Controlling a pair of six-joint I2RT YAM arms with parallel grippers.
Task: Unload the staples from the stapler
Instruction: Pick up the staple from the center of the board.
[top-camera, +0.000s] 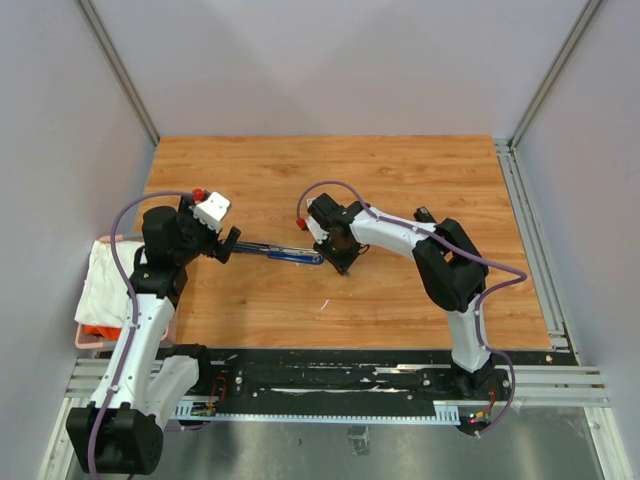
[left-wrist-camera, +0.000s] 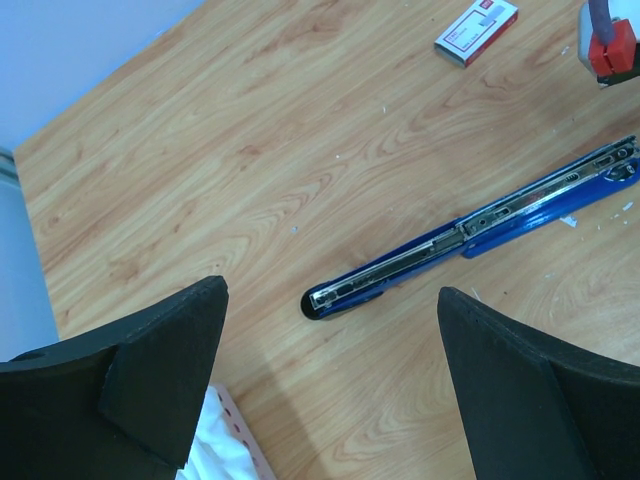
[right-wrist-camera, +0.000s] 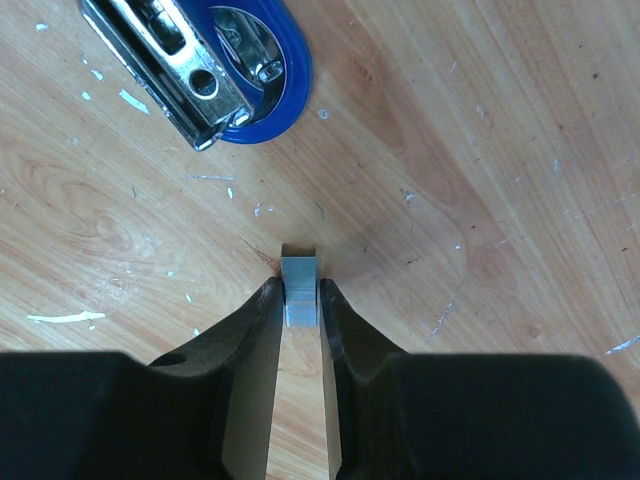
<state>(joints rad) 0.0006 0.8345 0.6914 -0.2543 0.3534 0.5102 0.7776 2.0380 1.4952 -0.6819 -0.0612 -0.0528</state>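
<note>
Scene: We see two robot arms reaching in from the near edge of a wooden bench (top-camera: 400, 300).

Stapler: A blue stapler (top-camera: 290, 254) lies swung open and flat on the bench between the two arms. Its shiny metal channel faces up.

Staples: A short silvery bar of staples (right-wrist-camera: 299, 272) sits pinched between the fingertips of the right claw (right-wrist-camera: 299, 298). Its far end pokes out just past them.

Staples and stapler: In the right wrist view the staples are near the stapler's rounded blue end but clearly apart from it, with bare wood between.

Right claw: Narrow, pressed onto the staples from both sides and pointing down at the bench. We cannot tell whether the bar touches the wood.

Left claw: The left claw (left-wrist-camera: 330, 345) is spread wide and holds nothing. It hangs above the other end of the stapler, and we see no contact there.

Other things: A small red-and-white box (left-wrist-camera: 478, 30) lies on the bench beyond the stapler. A white cloth (top-camera: 105, 275) rests in a pink basket (top-camera: 90, 340) at the bench's left edge.
</note>
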